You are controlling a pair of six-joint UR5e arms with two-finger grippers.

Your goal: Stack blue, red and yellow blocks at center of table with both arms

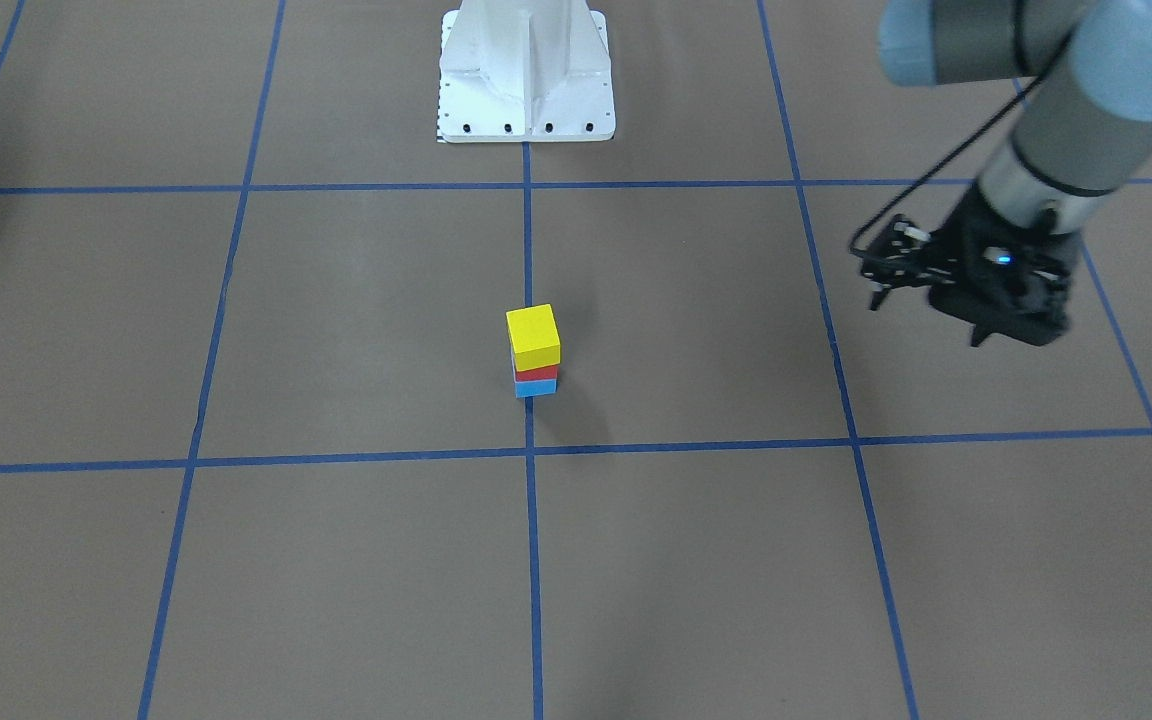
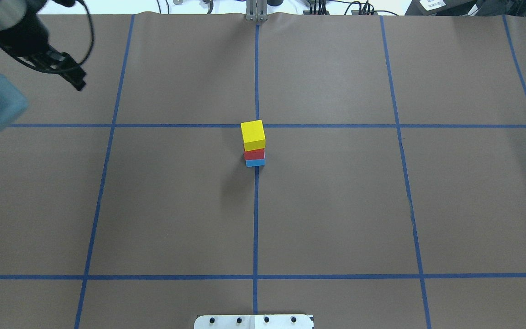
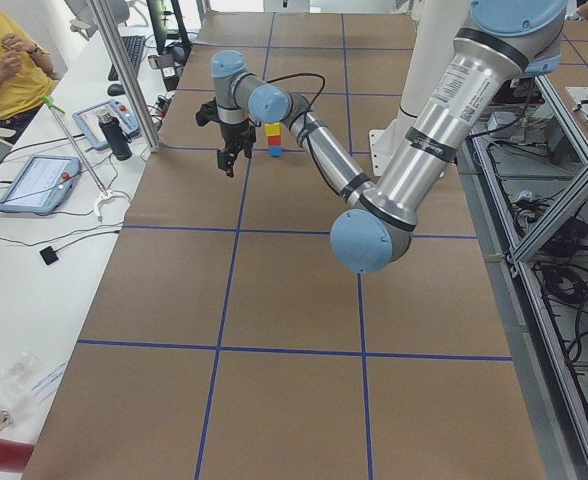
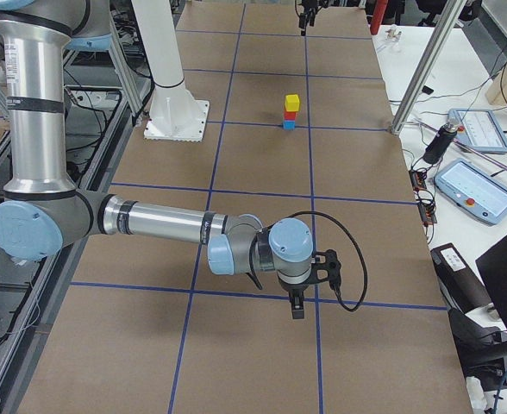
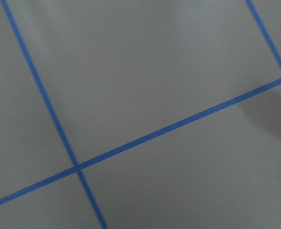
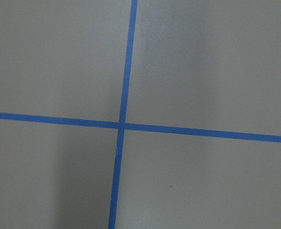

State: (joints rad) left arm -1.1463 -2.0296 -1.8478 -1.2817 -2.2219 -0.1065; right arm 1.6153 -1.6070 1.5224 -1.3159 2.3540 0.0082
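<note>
A yellow block (image 1: 533, 338) sits on a red block (image 1: 536, 373), which sits on a blue block (image 1: 535, 387), in one upright stack at the table's centre on the middle tape line. The stack also shows in the overhead view, with yellow (image 2: 253, 135) over red (image 2: 254, 154) over blue (image 2: 255, 162). My left gripper (image 1: 926, 322) hangs above the table far to the stack's side, open and empty; it also shows in the overhead view (image 2: 79, 84). My right gripper (image 4: 295, 306) shows only in the exterior right view, far from the stack; I cannot tell whether it is open or shut.
The white robot base (image 1: 526, 80) stands at the table's robot side. Blue tape lines grid the brown table cover. An operator in yellow (image 3: 4, 60) sits beside a side bench with tablets (image 3: 36, 182). A metal post (image 3: 124, 70) stands at the table's edge.
</note>
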